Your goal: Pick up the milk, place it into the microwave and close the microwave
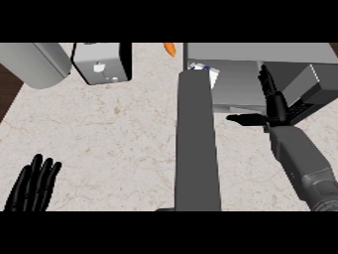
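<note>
The milk sits inside the microwave, at 10 o'clock from the right hand, whose fingers are straight, holding nothing.

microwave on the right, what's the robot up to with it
The milk already sits inside the microwave, whose door stands wide open, edge-on toward the camera. The right hand is stretched into the opening with straight fingers, holding nothing. The left hand rests open at the lower left of the counter. The door is not yet closed.
</note>
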Controlling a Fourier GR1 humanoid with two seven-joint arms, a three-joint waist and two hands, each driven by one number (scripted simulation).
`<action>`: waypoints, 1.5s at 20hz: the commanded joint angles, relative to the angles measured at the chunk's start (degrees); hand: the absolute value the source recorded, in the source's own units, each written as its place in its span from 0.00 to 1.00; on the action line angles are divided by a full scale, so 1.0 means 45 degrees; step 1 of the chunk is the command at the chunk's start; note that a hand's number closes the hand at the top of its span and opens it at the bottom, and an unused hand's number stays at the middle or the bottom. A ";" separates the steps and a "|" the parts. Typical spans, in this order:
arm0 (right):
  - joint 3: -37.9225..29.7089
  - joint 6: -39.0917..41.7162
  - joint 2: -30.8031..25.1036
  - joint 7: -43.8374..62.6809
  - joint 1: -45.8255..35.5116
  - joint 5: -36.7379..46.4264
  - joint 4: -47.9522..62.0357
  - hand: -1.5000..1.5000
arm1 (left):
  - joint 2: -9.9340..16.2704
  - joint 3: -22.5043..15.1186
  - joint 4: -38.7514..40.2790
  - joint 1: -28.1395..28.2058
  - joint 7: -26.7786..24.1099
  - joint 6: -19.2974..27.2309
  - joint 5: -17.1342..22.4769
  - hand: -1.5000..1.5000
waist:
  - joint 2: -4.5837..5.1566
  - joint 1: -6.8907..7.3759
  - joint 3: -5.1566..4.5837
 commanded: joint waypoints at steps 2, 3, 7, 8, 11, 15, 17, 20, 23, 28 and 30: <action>0.0000 0.0567 0.0584 -0.0976 0.1979 -0.0230 -0.0012 0.00 | -0.0369 -0.0553 0.0263 -0.0269 0.0272 0.0411 -0.0563 0.00 | 0.0109 -0.0383 0.0144; 0.0014 0.0534 0.0713 -0.0635 0.1997 -0.0300 -0.0127 0.00 | -0.0363 -0.0771 0.0223 -0.0404 0.0399 0.0472 -0.0876 0.00 | 0.0088 -0.0409 0.0140; -0.0158 0.1688 0.0668 -0.1193 0.2825 -0.0794 -0.0573 0.00 | 0.0378 -0.0216 -0.0304 -0.0128 0.0634 -0.0410 0.0451 0.00 | 0.0103 -0.0330 0.0138; -0.0036 0.1505 0.0977 -0.1359 0.3330 -0.0744 -0.0652 0.00 | 0.0512 0.0052 0.0454 -0.0147 -0.0041 -0.0626 0.0635 0.00 | 0.0085 -0.0382 0.0130; 0.0014 0.2152 0.1011 -0.1741 0.4005 -0.0942 -0.1141 0.00 | 0.0403 -0.1268 0.0949 -0.0139 -0.0485 -0.0888 0.0027 0.00 | 0.0072 -0.0422 0.0130; 0.0387 0.3662 0.1108 -0.2090 0.4985 -0.0953 -0.1541 0.00 | 0.1086 -0.0964 0.0429 -0.1347 0.1385 -0.1851 0.1085 0.00 | 0.0082 -0.0560 0.0134; 0.0471 0.4633 0.0942 -0.1895 0.5590 -0.1213 -0.2204 0.00 | 0.1150 -0.1025 0.1372 -0.1504 0.0540 -0.1784 0.0235 1.00 | 0.0037 -0.0626 0.0120; 0.0774 0.4870 0.0902 -0.2607 0.6795 -0.1218 -0.3104 0.00 | 0.0803 -0.1500 0.2028 -0.2251 0.0524 -0.1652 -0.0266 1.00 | 0.0069 -0.0565 0.0126; 0.0976 0.5452 0.0695 -0.2603 0.7886 -0.1460 -0.4171 0.00 | 0.0516 -0.1637 0.2683 -0.2684 0.0541 -0.1712 0.0006 1.00 | 0.0073 -0.0566 0.0124; 0.1507 0.5593 0.1037 -0.2709 0.9916 -0.1786 -0.6199 0.00 | 0.0213 -0.2139 0.3200 -0.4072 0.1681 -0.1699 -0.0602 1.00 | 0.0081 -0.0583 0.0130; 0.1536 0.5752 0.0675 -0.2027 1.0228 -0.2105 -0.7317 0.00 | 0.0224 -0.1986 0.4081 -0.4714 0.1281 -0.2054 -0.0462 1.00 | 0.0083 -0.0582 0.0123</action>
